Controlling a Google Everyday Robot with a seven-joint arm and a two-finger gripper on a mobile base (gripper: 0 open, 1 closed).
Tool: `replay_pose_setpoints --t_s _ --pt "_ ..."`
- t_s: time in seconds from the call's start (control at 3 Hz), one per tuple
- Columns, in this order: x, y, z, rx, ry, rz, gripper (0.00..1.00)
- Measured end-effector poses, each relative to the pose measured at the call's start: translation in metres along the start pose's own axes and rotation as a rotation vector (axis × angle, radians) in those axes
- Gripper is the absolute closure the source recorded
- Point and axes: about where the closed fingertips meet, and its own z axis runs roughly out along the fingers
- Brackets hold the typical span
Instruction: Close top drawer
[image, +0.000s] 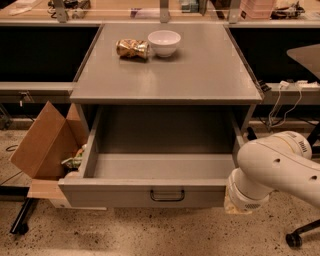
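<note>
The top drawer (150, 192) is wide, deep and grey, and it stands pulled far out of the grey cabinet (200, 75). Its inside looks empty. A small dark loop handle (167, 195) sits at the middle of its flat front. My white arm (280, 167) reaches in from the right. My gripper (231, 202) is at the end of the arm, right against the drawer front's right corner, mostly hidden by the wrist.
A white bowl (164, 42) and a crumpled can (132, 48) lie on the cabinet top at the back. An open cardboard box (45, 142) with rubbish stands on the floor left of the drawer. Chair legs (300, 235) and cables (280, 105) are at the right.
</note>
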Motion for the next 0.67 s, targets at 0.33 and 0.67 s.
replay_pose_setpoints --t_s 0.33,0.67 --pt "0.000 0.000 0.000 0.000 0.000 0.000 0.11" --pt "-0.003 -0.011 0.001 0.011 -0.007 -0.031 0.00"
